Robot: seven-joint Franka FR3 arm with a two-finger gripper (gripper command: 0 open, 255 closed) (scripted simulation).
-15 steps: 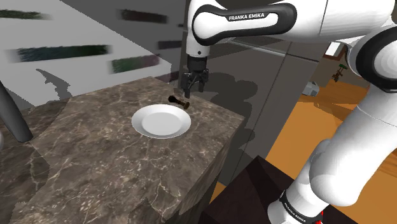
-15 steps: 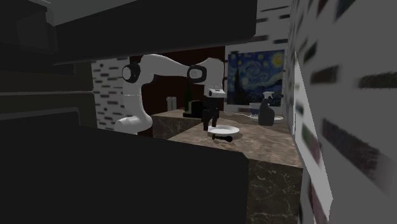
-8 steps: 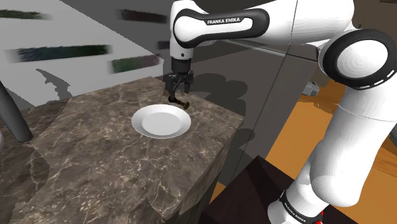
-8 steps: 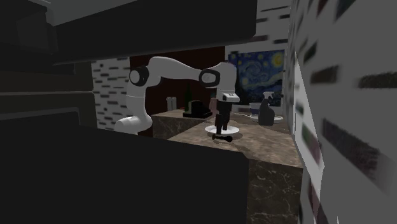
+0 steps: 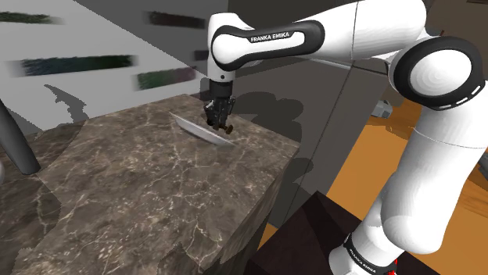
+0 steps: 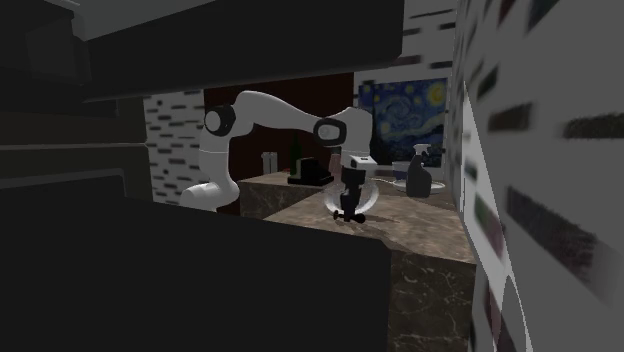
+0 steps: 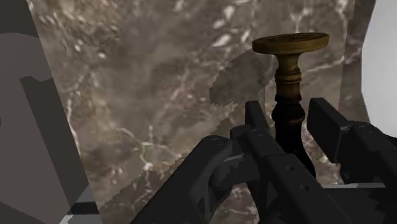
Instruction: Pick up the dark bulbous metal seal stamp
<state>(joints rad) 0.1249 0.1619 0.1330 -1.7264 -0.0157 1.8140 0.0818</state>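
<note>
The seal stamp [image 7: 291,43] lies on the dark marble counter [image 5: 141,187], its round brass face pointing away from the hand, with a turned brass stem and a dark bulbous handle. My gripper [image 7: 286,113] is down at the counter's far corner, its fingers [image 7: 259,127] closed on either side of that dark handle. In the shoulder view the gripper [image 5: 220,121] hides most of the stamp [image 5: 228,130]. Right beside it, the white plate [image 5: 195,127] is tipped up on its edge. From the second exterior view the gripper [image 6: 347,203] stands in front of the plate [image 6: 366,198].
The counter drops off just past the gripper, toward the shoulder view's right, with orange floor [image 5: 367,164] below. A grey post [image 5: 16,141] leans at the left edge. A spray bottle [image 6: 420,172] and dark boxes [image 6: 315,170] sit on the counter farther back.
The gripper came down onto the stamp and its fingers closed on the handle. The plate, flat a moment ago, has tipped up on edge.
</note>
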